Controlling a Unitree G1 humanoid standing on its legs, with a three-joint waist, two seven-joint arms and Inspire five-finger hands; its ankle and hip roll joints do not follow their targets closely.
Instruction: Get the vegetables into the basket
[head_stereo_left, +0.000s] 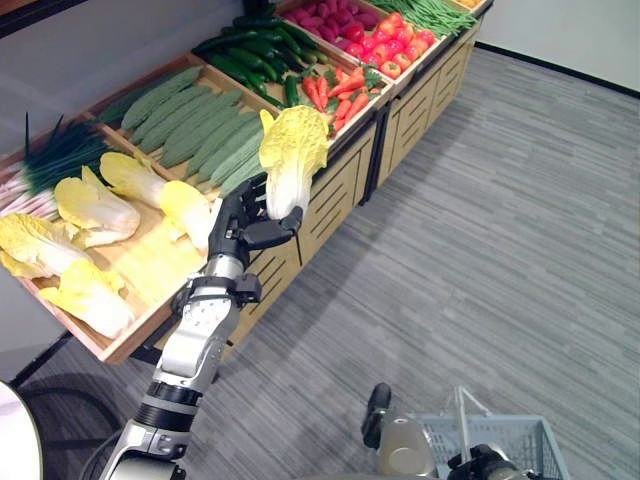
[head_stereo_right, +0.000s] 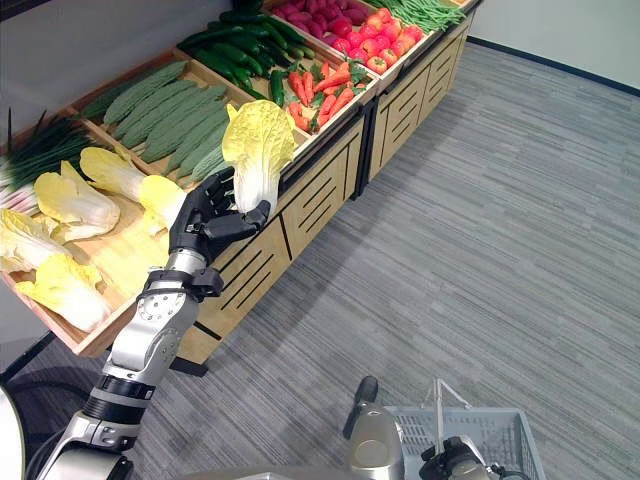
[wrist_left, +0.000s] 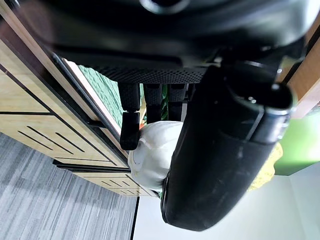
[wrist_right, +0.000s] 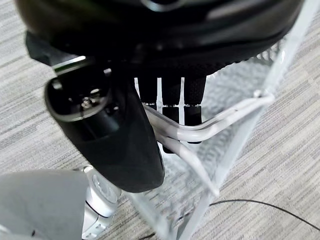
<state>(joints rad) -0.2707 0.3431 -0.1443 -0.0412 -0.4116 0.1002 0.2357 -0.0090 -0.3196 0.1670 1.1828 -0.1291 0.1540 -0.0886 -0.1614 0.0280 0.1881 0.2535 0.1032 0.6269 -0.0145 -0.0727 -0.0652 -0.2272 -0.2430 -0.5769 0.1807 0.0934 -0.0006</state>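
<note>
While the cabbage (head_stereo_left: 293, 155) is standing upright above the front edge of the stall (head_stereo_left: 330, 190), the left hand (head_stereo_left: 245, 222) is clamping its white stem between fingers and thumb. More cabbages (head_stereo_left: 85, 235) are lying in the stall's tray just behind that hand. Well away from the stall, the right hand (wrist_right: 150, 120) is curling round the handles of the basket (head_stereo_left: 505, 440) over the floor.
</note>
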